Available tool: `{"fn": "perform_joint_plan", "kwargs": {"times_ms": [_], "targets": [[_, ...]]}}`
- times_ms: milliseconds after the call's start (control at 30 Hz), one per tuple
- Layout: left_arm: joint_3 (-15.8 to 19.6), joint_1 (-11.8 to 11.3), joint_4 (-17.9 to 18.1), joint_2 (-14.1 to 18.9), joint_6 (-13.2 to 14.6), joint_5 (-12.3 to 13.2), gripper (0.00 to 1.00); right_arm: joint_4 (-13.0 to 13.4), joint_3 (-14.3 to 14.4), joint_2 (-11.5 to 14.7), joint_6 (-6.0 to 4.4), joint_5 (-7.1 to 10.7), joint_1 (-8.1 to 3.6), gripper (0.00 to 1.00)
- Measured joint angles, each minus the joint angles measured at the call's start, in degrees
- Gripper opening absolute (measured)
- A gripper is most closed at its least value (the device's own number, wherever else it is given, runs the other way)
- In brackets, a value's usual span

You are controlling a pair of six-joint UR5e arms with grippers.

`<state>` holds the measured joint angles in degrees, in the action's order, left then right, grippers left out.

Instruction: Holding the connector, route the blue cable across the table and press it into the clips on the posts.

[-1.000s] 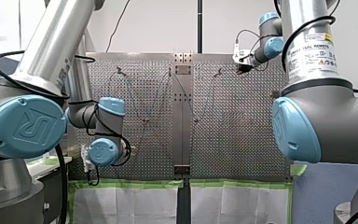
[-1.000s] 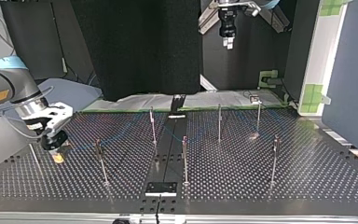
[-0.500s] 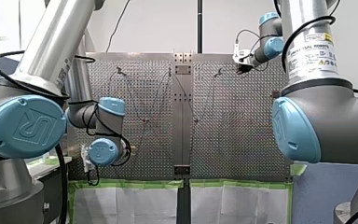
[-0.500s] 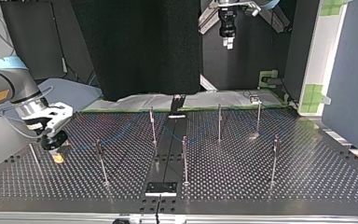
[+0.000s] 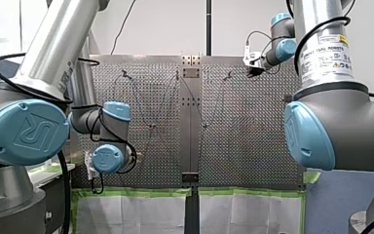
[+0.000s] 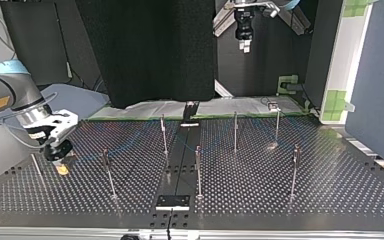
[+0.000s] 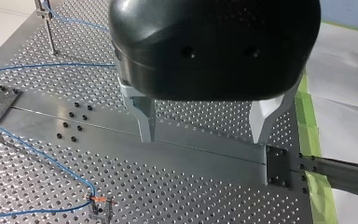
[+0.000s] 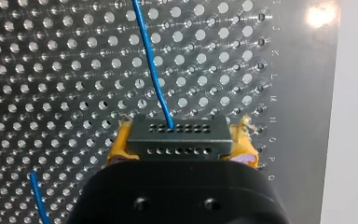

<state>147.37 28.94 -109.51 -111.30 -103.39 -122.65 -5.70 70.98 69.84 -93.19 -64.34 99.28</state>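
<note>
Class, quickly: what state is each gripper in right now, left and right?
Left gripper: open, holding nothing.
Right gripper: shut on the connector.

Our front view looks from behind and above our left arm (image 5: 53, 48) and right arm (image 5: 326, 48), out over the perforated table (image 5: 243, 136) in mid-frame. Our top view faces back across it, from well above the posts. The wrist views sit closer. The left looks past our left gripper (image 7: 204, 139) from well above the table's centre strip (image 7: 205, 156). The right looks past our right gripper (image 8: 182, 145), tight on the connector (image 8: 177, 129). All share the table.
</note>
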Motion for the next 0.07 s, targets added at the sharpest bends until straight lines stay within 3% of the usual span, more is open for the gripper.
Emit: {"fn": "perform_joint_plan", "kwargs": {"times_ms": [67], "targets": [[0.0, 0.0, 0.0, 0.0, 0.0, 0.0, 1.0, 0.0, 0.0, 0.0, 0.0, 0.0, 0.0, 0.0]]}}
